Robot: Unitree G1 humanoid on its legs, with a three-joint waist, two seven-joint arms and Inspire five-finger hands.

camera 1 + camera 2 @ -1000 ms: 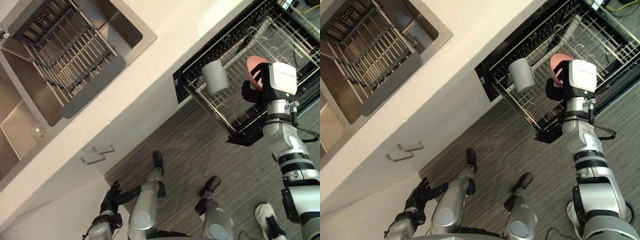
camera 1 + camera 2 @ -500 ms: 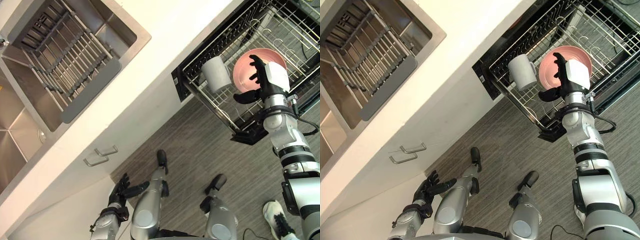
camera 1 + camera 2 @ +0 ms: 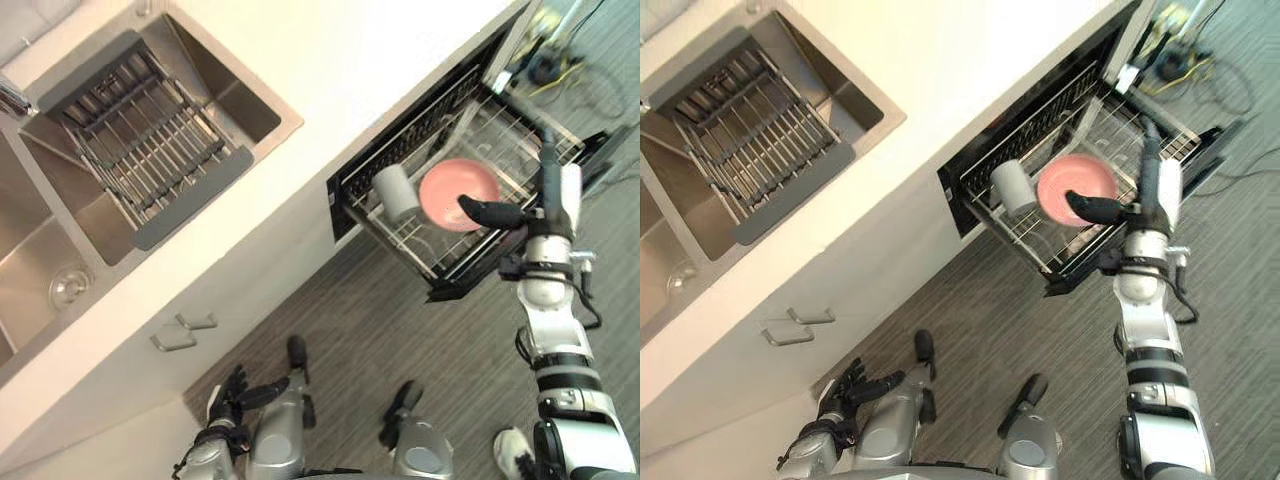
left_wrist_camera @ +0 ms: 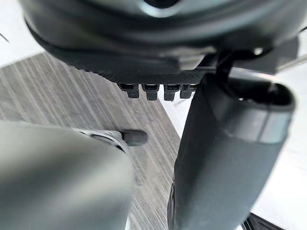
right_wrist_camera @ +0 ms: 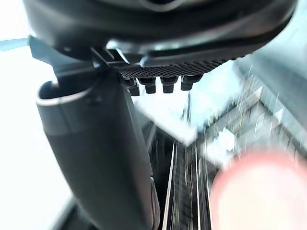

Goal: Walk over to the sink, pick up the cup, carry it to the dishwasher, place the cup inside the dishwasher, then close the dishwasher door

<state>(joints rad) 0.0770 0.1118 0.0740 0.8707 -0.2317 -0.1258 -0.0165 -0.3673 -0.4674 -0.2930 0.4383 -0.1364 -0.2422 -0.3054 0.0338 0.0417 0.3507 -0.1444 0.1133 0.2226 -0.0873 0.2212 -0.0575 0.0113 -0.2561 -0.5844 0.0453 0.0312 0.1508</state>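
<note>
While the right hand [image 3: 548, 200] hovers at the 3 o'clock side of the round pink plate [image 3: 455, 190], its fingers straight and pressed together and its thumb jutting toward the plate, it holds nothing. The cup [image 3: 397, 193], a plain matte grey cylinder, sits in the dishwasher's thin wire rack [image 3: 425, 245], just beside the plate at its 9 o'clock. The left hand [image 3: 228, 392] hangs low above the striped grey floor [image 3: 350, 310], fingers loosely spread.

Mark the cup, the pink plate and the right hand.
cup [image 3: 397, 193], left eye view, on its grey side wall.
pink plate [image 3: 447, 186], left eye view, on its bare face near the middle.
right hand [image 3: 546, 196], left eye view, on the edge of the palm.
</note>
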